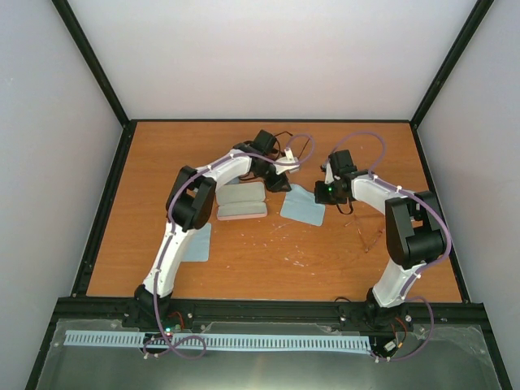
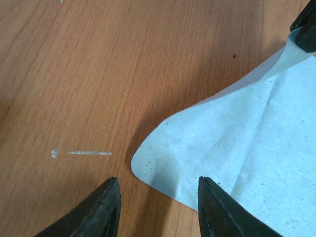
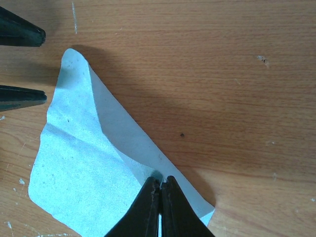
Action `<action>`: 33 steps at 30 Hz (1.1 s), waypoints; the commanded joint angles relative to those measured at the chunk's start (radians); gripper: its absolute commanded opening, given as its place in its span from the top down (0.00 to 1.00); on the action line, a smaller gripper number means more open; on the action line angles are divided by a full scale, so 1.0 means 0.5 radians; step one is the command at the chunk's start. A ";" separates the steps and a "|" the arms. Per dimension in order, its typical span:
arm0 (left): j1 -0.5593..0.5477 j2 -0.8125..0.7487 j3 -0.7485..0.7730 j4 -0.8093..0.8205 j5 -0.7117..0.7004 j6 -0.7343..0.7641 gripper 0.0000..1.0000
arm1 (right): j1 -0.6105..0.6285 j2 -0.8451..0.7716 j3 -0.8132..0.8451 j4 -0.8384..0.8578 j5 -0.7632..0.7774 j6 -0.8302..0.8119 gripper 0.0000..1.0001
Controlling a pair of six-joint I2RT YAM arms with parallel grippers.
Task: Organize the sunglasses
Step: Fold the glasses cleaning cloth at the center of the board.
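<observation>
DESK-TOP WORK: The right claw (image 3: 160, 183) is pinched shut on one edge of a light-blue cloth (image 3: 74, 163), holding that edge raised off the wooden desk (image 3: 222, 74). The left claw (image 2: 158, 185) hangs spread above the cloth's opposite corner. Pale, nearly see-through sunglasses (image 1: 370, 236) lie on the desk beside the right arm, well apart from an open glasses case by the left arm.
</observation>
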 commanded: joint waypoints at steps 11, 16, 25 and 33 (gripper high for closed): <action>-0.014 0.102 0.078 0.027 0.005 0.017 0.60 | -0.012 0.000 0.010 0.030 -0.005 -0.015 0.97; -0.017 0.115 0.101 0.028 0.033 0.005 0.60 | -0.014 0.002 0.003 0.030 -0.013 -0.012 0.97; -0.051 0.146 0.119 0.009 0.031 0.014 0.69 | -0.012 0.014 0.014 0.027 -0.020 -0.017 0.97; -0.055 0.148 0.108 -0.015 0.044 0.011 0.84 | -0.014 0.019 0.011 0.023 -0.023 -0.019 0.97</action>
